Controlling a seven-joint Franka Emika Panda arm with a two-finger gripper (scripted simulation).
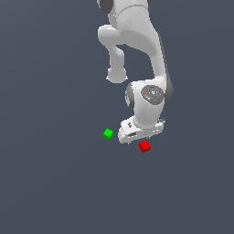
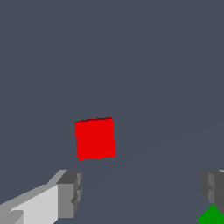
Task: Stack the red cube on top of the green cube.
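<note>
Pincer [image 2: 140, 192] spread wide, gripping nothing
Red cube [image 2: 95, 138] sits flat on the table [image 1: 45, 183], apart from the green cube [image 1: 108, 134], slightly twisted against the fingers [image 2: 70, 192].

We find no text, label, brand, number or sign that can be read in either view. The round mark on the arm's joint [image 1: 153, 94], right of centre in the exterior view, carries only small coloured specks, too blurred for us to read as writing.
</note>
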